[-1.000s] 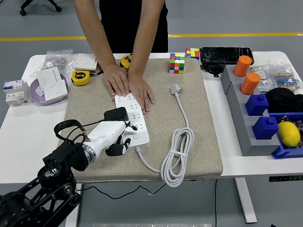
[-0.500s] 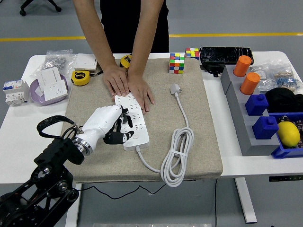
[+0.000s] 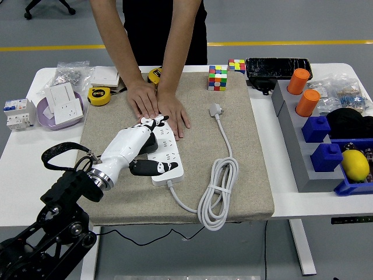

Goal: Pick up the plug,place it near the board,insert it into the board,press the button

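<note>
While on board (image 3: 163,151), left hand (image 3: 143,146)

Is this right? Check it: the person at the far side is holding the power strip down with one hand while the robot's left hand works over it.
Not quite. The head view shows both of the person's hands pressing on the power strip, not one. The robot's left hand is over it.

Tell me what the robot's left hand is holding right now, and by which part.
The left hand lies over a black plug on the power strip, its fingers spread open, not gripping it.
</note>
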`<state>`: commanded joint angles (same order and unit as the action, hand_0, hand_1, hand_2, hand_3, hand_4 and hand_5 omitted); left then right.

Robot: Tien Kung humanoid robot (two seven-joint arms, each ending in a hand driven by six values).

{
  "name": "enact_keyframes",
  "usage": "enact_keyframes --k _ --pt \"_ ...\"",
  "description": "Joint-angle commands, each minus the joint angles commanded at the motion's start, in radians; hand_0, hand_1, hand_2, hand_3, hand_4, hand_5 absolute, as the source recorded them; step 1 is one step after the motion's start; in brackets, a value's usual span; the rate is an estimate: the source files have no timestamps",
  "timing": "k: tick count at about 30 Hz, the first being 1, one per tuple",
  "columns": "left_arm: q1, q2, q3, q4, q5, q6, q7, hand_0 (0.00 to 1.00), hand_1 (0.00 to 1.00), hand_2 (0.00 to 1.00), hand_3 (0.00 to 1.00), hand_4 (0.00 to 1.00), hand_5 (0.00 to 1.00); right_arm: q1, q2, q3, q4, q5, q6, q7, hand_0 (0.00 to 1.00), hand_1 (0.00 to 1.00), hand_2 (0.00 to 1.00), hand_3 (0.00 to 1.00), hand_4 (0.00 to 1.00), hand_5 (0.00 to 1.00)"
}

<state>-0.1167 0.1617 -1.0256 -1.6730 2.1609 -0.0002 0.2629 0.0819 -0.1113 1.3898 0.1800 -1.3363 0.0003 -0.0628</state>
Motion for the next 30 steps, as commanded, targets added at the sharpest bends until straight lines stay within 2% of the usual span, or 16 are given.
enact_keyframes --k 3,6,7,12,13,16,18,19,22,30 --pt "0.002 0.002 0.002 -0.003 0.001 -0.019 0.002 0.890 0.924 0.911 0.951 0.958 0.413 0.000 0.000 0.000 0.000 0.001 0.000 0.000 0.863 0.769 0.760 0.791 0.998 0.848" --pt "0.002 0.005 0.008 -0.005 -0.009 -0.059 0.003 0.890 0.924 0.911 0.951 0.958 0.413 -0.001 0.000 0.003 0.000 -0.002 0.000 -0.001 0.863 0.769 0.760 0.791 0.998 0.848" --pt "0.001 0.008 0.019 -0.007 0.006 -0.076 0.004 0.297 0.256 0.363 0.931 0.772 0.177 0.000 -0.001 0.004 0.000 -0.003 0.000 -0.001 0.863 0.769 0.760 0.791 0.998 0.849" --pt "-0.004 0.011 0.049 -0.001 0.039 -0.114 0.009 0.297 0.256 0.363 0.931 0.772 0.177 0.001 -0.001 0.003 0.000 -0.002 0.000 0.000 0.863 0.769 0.760 0.791 0.998 0.849" --pt "-0.006 0.011 0.053 0.004 0.049 -0.121 0.012 0.209 0.091 0.193 0.860 0.596 0.065 0.001 -0.001 0.003 0.000 -0.001 0.000 0.000 0.863 0.769 0.760 0.791 0.998 0.849" --pt "-0.010 0.010 0.058 0.013 0.070 -0.134 0.020 0.209 0.091 0.193 0.860 0.596 0.065 0.001 -0.001 0.003 0.000 -0.002 0.000 -0.001 0.863 0.769 0.760 0.791 0.998 0.849" --pt "-0.010 0.009 0.055 0.021 0.079 -0.158 0.039 0.209 0.091 0.193 0.860 0.596 0.065 0.000 -0.001 0.002 0.000 -0.001 0.000 0.000 0.863 0.769 0.760 0.791 0.998 0.849" --pt "-0.011 0.009 0.054 0.023 0.080 -0.173 0.049 0.154 0.033 0.158 0.816 0.532 0.002 0.000 -0.001 0.002 0.000 -0.001 0.000 -0.001 0.863 0.769 0.760 0.792 0.998 0.849" --pt "-0.011 0.010 0.053 0.029 0.084 -0.204 0.069 0.154 0.033 0.158 0.816 0.532 0.002 -0.001 -0.001 0.003 0.000 -0.002 0.000 -0.001 0.863 0.769 0.760 0.792 0.998 0.849" --pt "-0.012 0.009 0.054 0.055 0.108 -0.227 0.085 0.153 0.027 0.153 0.801 0.528 0.002 0.000 -0.002 -0.003 0.000 0.000 0.000 -0.001 0.861 0.769 0.760 0.792 0.998 0.849"
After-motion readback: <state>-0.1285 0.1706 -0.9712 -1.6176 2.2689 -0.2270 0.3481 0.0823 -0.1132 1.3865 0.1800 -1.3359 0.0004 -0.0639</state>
